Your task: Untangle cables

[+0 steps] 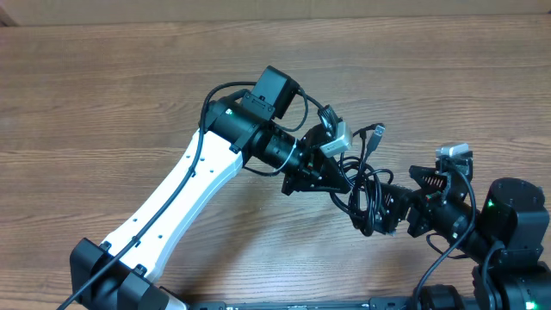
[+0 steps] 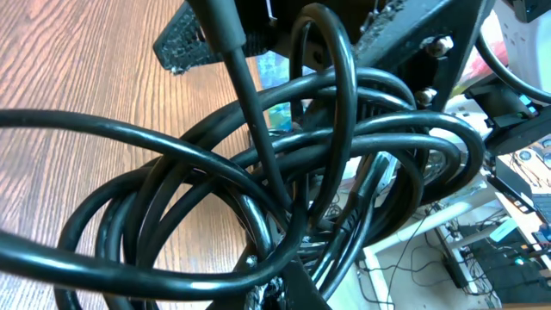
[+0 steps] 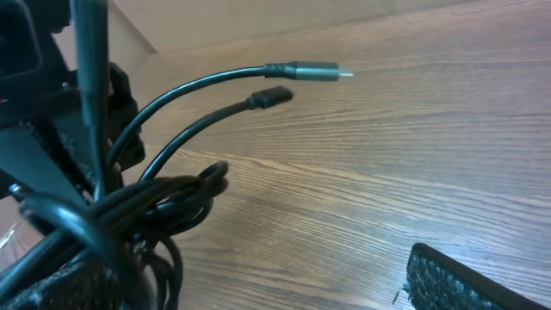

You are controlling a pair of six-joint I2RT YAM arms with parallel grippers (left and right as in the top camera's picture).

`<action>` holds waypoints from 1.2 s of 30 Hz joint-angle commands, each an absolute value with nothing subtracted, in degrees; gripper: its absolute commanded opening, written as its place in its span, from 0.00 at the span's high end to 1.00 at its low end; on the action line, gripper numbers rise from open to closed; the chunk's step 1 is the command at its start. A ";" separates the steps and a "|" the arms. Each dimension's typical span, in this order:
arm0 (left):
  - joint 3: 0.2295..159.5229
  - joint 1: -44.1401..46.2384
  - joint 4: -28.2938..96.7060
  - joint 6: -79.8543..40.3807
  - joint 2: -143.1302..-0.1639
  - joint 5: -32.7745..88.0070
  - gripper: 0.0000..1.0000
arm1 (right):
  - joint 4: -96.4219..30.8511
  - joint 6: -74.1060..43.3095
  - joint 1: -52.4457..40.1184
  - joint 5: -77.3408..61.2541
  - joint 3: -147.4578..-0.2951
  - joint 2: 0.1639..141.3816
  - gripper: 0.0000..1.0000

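Observation:
The cables (image 1: 366,194) are one knotted black bundle held between my two grippers at centre right of the wooden table. Two plug ends (image 1: 376,131) stick out toward the far side; they also show in the right wrist view (image 3: 310,71). My left gripper (image 1: 343,182) is shut on the bundle's left side. In the left wrist view the loops (image 2: 258,172) fill the frame around its jaws (image 2: 288,284). My right gripper (image 1: 389,209) is at the bundle's right side, open. In its wrist view (image 3: 254,288) the cables (image 3: 155,202) lie against the left finger; the right finger is bare.
The wooden table (image 1: 129,86) extends to the left and the far side. The left arm's white link (image 1: 185,194) runs from the bottom left. Beyond the table edge in the left wrist view there is floor clutter with wires (image 2: 482,241).

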State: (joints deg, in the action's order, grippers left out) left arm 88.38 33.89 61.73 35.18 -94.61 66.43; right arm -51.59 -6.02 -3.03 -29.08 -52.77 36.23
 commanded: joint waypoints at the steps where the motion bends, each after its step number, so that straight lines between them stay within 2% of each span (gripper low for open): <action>1: 90.13 34.70 62.35 37.32 -93.21 69.41 0.96 | -51.70 -8.84 -2.81 -24.10 -54.15 35.88 0.00; 10: 90.13 34.70 62.76 38.68 -93.21 72.38 0.96 | -53.76 -10.90 -2.81 -17.54 -54.06 35.92 0.00; 16: 90.13 34.70 62.74 45.36 -93.21 79.46 0.96 | -53.93 -12.21 -2.81 -18.13 -54.06 36.18 0.00; 24: 90.13 34.70 61.91 45.93 -93.21 83.74 0.96 | -54.15 -11.97 -2.81 -18.98 -54.06 36.18 0.00; 28: 90.13 34.30 60.75 47.53 -93.19 90.65 0.96 | -55.20 -11.99 -2.81 -15.70 -54.06 36.18 0.00; 36: 90.13 34.04 60.51 47.81 -93.19 90.59 0.96 | -58.26 -12.25 -2.81 -6.98 -54.06 36.18 0.00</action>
